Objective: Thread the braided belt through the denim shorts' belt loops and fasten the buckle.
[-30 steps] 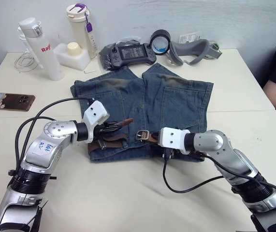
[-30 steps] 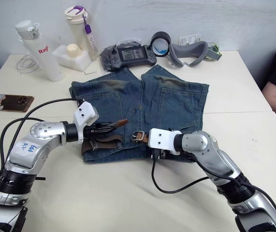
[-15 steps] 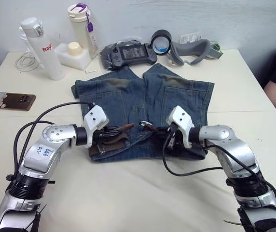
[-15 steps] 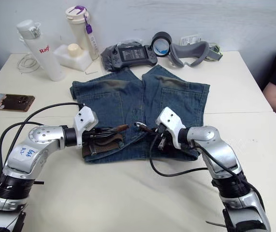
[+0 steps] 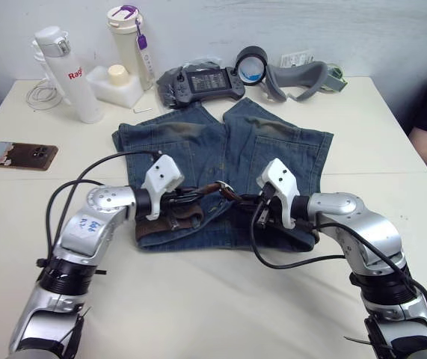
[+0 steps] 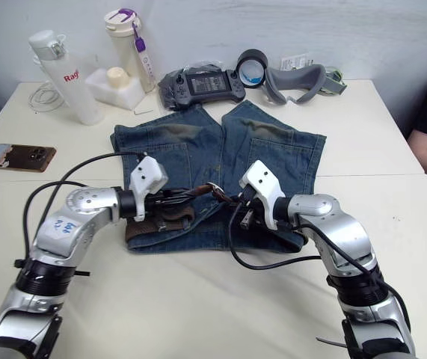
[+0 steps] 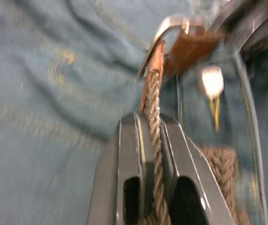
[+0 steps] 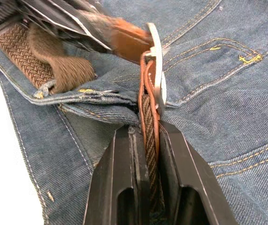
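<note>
Cream table (image 5: pixel 198 314) is carrying the denim shorts (image 5: pixel 273 149), lying flat at its middle. Beyond the shorts are lying a black handheld console (image 5: pixel 206 81) and a grey headset (image 5: pixel 288 75). Far-left of the shorts are standing two bottles (image 5: pixel 67 71), a white box (image 5: pixel 116 84); a phone (image 5: pixel 20 155) is lying left.

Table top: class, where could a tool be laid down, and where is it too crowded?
Free: the table nearer than the shorts, and right of them. Crowded: the far edge, with bottles, game console and headset.
</note>
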